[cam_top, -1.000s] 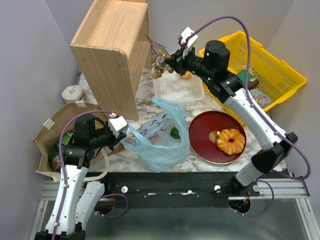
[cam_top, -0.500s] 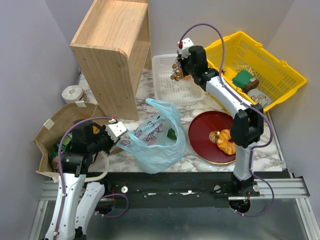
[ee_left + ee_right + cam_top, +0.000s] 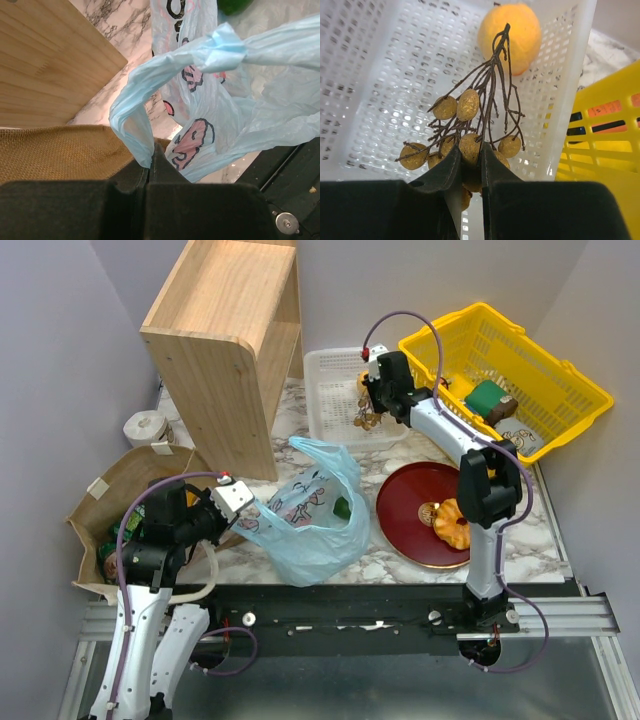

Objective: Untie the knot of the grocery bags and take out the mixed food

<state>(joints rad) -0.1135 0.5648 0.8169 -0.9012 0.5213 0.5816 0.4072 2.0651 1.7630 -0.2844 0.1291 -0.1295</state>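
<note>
Left gripper [image 3: 150,161]: clenched on a handle loop [image 3: 131,102] of the blue plastic bag [image 3: 315,530], the thin film pinched between the closed jaws
Right gripper [image 3: 470,156]: grasping the brown bunch [image 3: 470,122] at its lower fruits, stems fanning up and away from the fingers
Blue plastic bag: lies on the marble table [image 3: 400,570] between the paper bag [image 3: 110,490] and the red plate [image 3: 400,502]; its mouth gapes upward
Knot: a bunched twist [image 3: 225,44] shows where the held loop meets the rest of the bag; cannot tell if it is tied
Green fruit [image 3: 345,507]: a small round one inside the blue bag, near its right side
Brown bunch: over the white tray [image 3: 335,405]; whether it touches the tray floor cannot be told
Orange fruit [image 3: 510,35]: lies in the white tray near its far corner, just beyond the bunch's stem tip
Ring pastry [image 3: 448,523]: on the red plate, partly behind the right arm
Paper bag: at the table's left edge beside the left arm, with green packets [image 3: 113,537] visible in its mouth
Yellow basket [image 3: 545,375]: right of the white tray, holding a green box [image 3: 487,397]
Wooden shelf [image 3: 225,340]: stands at the back left, next to the tray
</note>
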